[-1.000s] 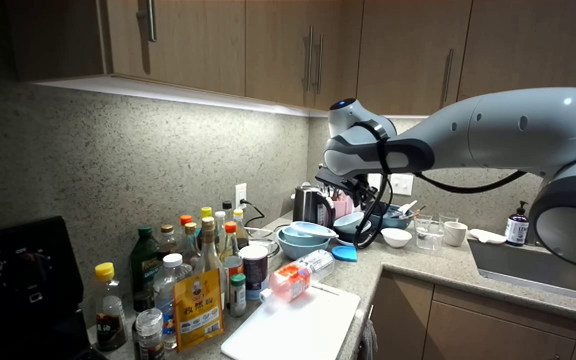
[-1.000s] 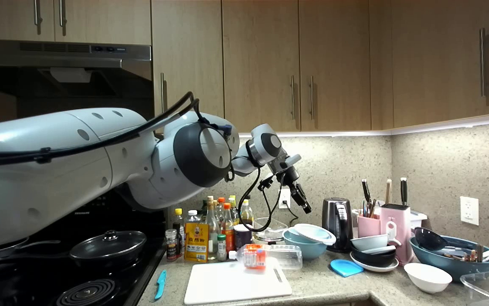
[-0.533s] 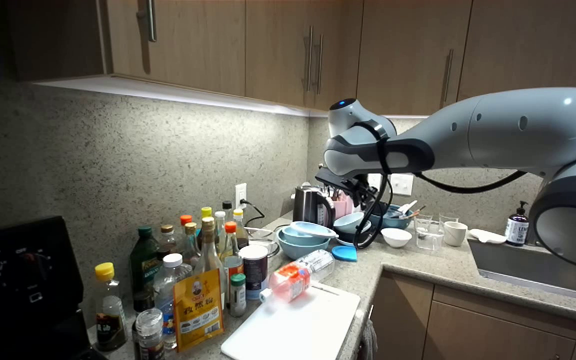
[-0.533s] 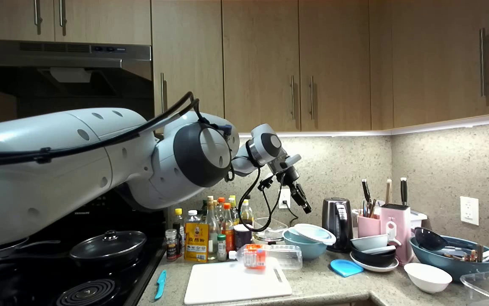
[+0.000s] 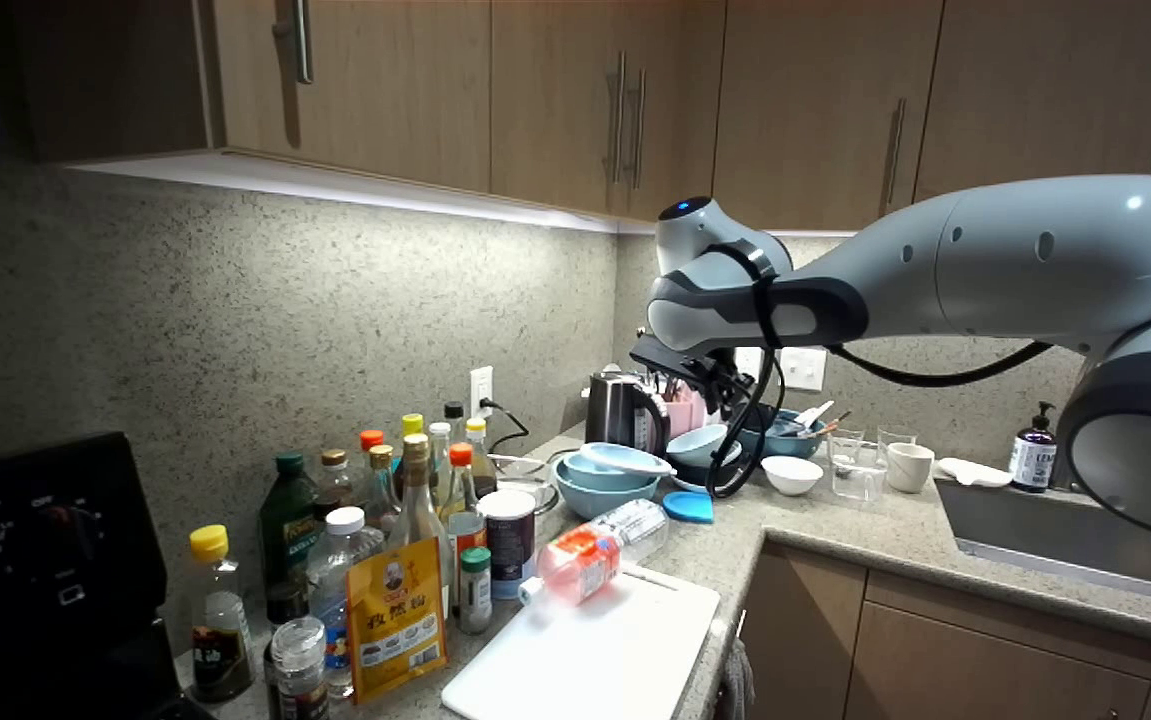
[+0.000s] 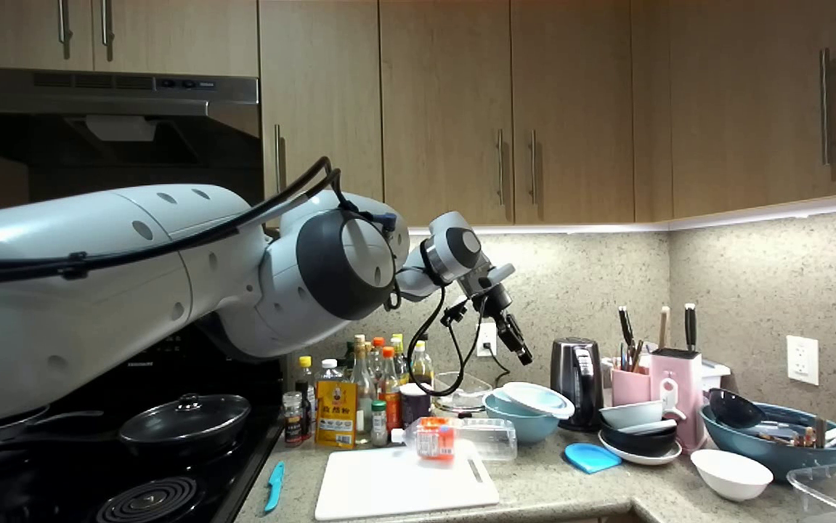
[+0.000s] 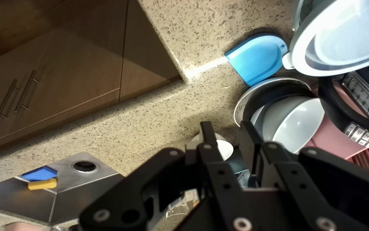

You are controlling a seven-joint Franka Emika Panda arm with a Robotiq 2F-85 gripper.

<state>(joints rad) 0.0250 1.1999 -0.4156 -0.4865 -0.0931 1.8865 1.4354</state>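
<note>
My gripper (image 6: 525, 357) hangs tilted down in the air in front of the back wall, above the counter. In the wrist view its two black fingers (image 7: 225, 123) stand apart with nothing between them. It touches nothing. Below it in an exterior view are blue bowls (image 6: 523, 425) with a pale lid (image 6: 537, 398), and to its right a dark kettle (image 6: 576, 385). The wrist view shows a blue scraper (image 7: 257, 59), a stack with a pale bowl (image 7: 301, 123), and a white bowl (image 7: 225, 149) partly hidden behind a finger.
A white cutting board (image 6: 388, 490) bears part of an orange-labelled bottle (image 6: 434, 438). Several sauce bottles (image 5: 415, 500) stand along the wall. A pink knife block (image 6: 677, 392) and a large blue basin (image 6: 781, 454) stand right. A sink (image 7: 85, 192) and overhead cabinets (image 6: 447, 109) also show.
</note>
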